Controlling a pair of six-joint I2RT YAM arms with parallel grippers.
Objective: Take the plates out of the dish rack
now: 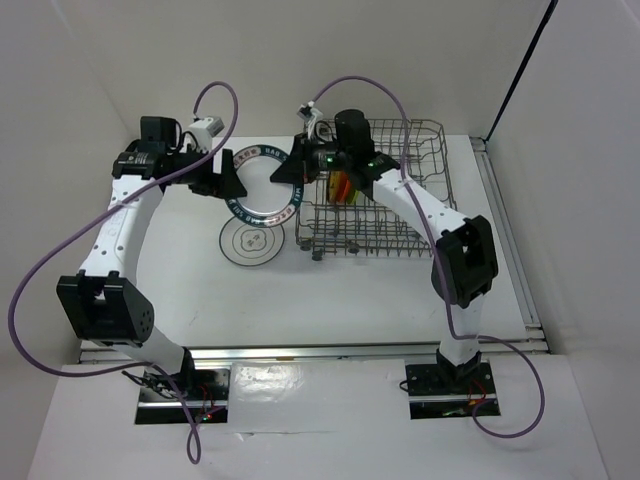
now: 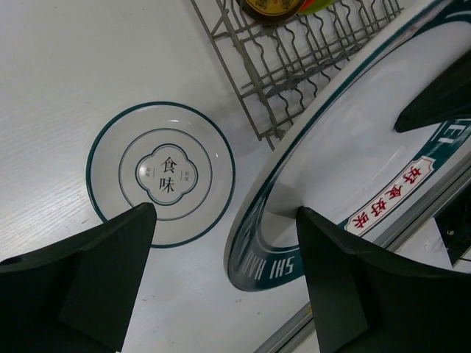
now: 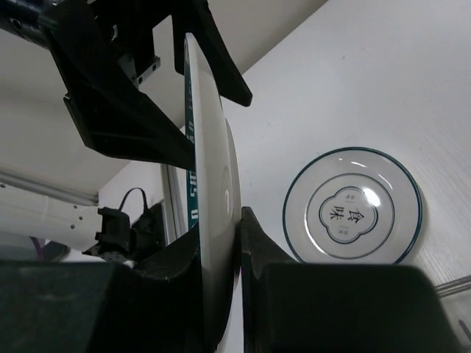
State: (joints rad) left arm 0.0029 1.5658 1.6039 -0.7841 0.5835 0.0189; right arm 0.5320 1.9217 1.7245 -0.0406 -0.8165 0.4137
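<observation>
My right gripper (image 1: 292, 170) is shut on the white plate with the dark blue patterned rim (image 1: 262, 185) and holds it on edge above the table, left of the dish rack (image 1: 400, 215). In the right wrist view its jaws (image 3: 221, 220) pinch this plate (image 3: 210, 147). My left gripper (image 1: 228, 180) is open, its fingers (image 3: 118, 110) on either side of the same plate's far rim (image 2: 353, 169). The white plate with the thin dark ring (image 1: 250, 242) lies flat on the table. Amber (image 2: 268, 7), orange (image 1: 343, 187) and green (image 2: 316, 6) plates stand in the rack.
The white table (image 1: 180, 260) ends at a metal rail along its near edge (image 1: 300, 352). White walls close in the back and both sides. Purple cables (image 1: 215, 90) loop above both arms.
</observation>
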